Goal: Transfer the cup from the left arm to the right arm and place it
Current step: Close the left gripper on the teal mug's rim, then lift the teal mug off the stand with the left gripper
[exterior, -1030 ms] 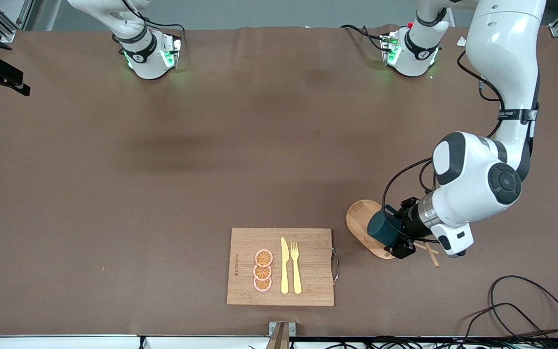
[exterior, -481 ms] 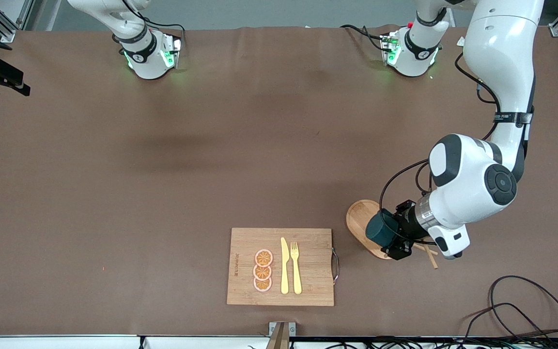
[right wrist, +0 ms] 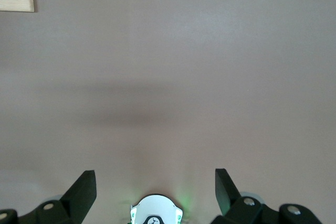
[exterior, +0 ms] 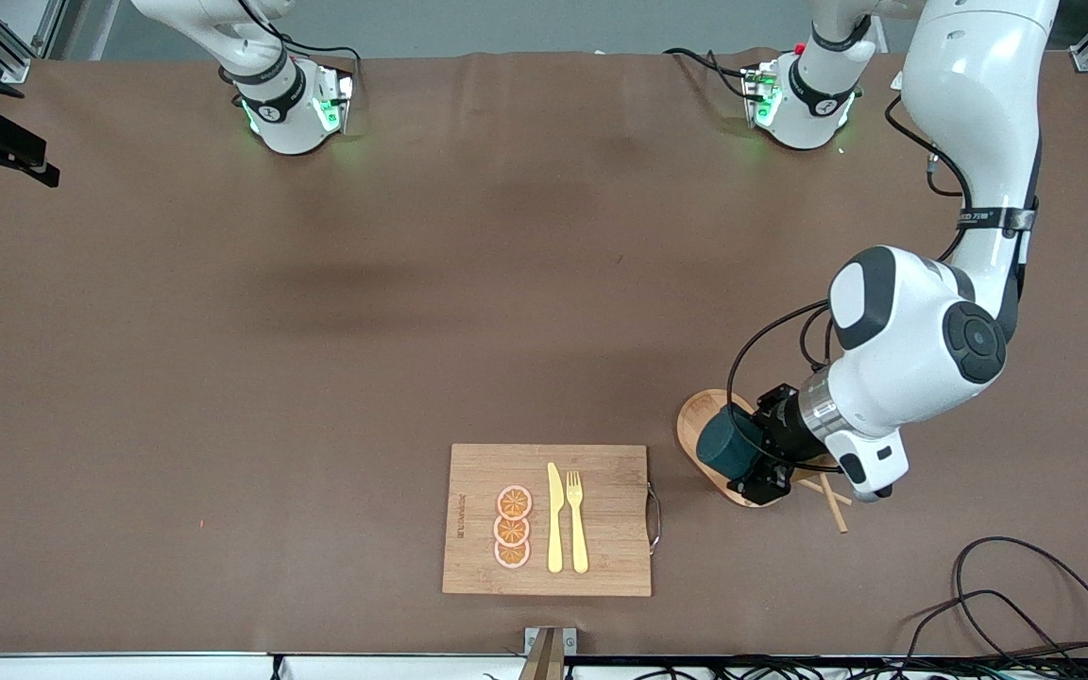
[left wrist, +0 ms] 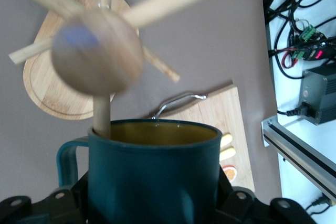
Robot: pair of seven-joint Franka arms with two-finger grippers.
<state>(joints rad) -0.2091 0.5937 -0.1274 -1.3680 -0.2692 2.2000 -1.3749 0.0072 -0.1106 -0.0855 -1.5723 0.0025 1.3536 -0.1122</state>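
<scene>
The dark teal cup (exterior: 722, 443) is held on its side over the oval wooden base of a mug stand (exterior: 695, 418). My left gripper (exterior: 750, 460) is shut on the cup's body. In the left wrist view the cup (left wrist: 152, 177) fills the space between the black fingers, with its handle (left wrist: 67, 157) to one side and its yellowish inside showing. One peg of the stand (left wrist: 102, 116) reaches down to the cup's rim, under the stand's round knob (left wrist: 97, 59). My right gripper (right wrist: 155, 179) is open and empty, high over bare table by its own base, and at the far left edge of the front view.
A wooden cutting board (exterior: 601, 519) with a metal handle lies near the table's front edge, holding a yellow knife (exterior: 554, 519), a fork (exterior: 577, 524) and three orange slices (exterior: 513, 527). Black cables (exterior: 1007, 586) lie at the front corner at the left arm's end.
My left gripper has carried the cup a little toward the right arm's end of the table, along the stand's base. The right arm has not moved.
</scene>
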